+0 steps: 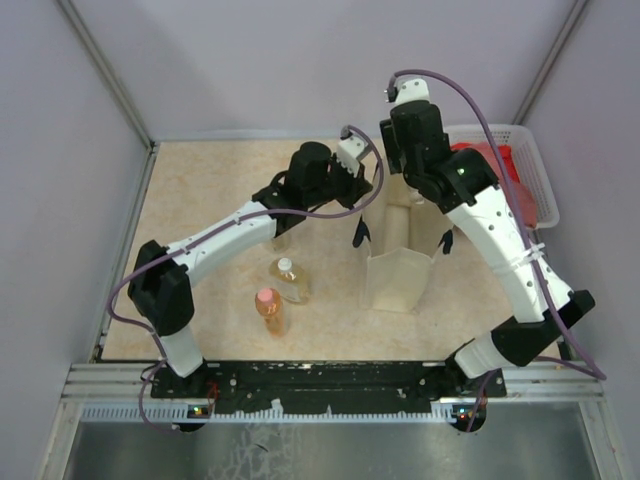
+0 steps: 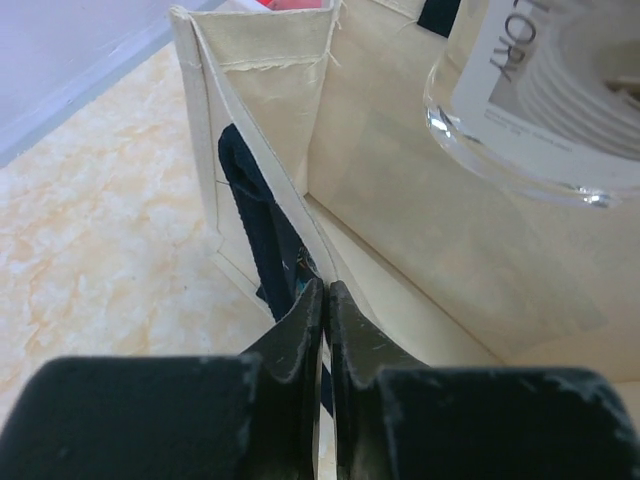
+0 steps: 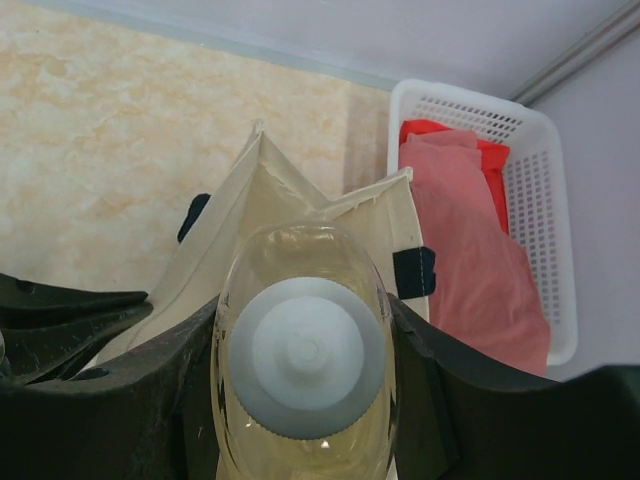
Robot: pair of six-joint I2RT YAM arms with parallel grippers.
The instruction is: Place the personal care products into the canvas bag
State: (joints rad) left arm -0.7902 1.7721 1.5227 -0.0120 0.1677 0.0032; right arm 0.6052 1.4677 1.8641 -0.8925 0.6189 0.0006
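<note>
Left claw (image 2: pixel 327 295): pinched narrow on the left wall of the tall beige canvas bag (image 1: pixel 395 285), right by a dark navy strap handle (image 2: pixel 245 190). It looks to be holding the mouth open.
Worktop bottles: an amber translucent bottle with a white cap (image 1: pixel 289 281) and an orange bottle with a pink cap (image 1: pixel 269 311) lie near each other on the marbled beige worktop (image 1: pixel 190 190), left of the bag and apart from it, not yet packed.
Bag: upright mid-worktop, mouth spread, between the two arms.
Right claw (image 3: pixel 305 305): clamped on a second amber translucent bottle (image 3: pixel 300 355) with a ribbed white cap, cap toward the wrist, base over the bag's open mouth.
Step in hand: lowering this bottle in, I judge. Centre it between the fabric walls, take the base below the rim, and only then release. The left pinch should hold firm so the wall does not fold inward.
In the way: the soft rim and loose strap could catch the bottle's base, and the two claws work close together over the mouth.
Far right: a white plastic mesh basket (image 3: pixel 550 170) holding red cloth (image 3: pixel 470 260) stands near the bag — not the target.
</note>
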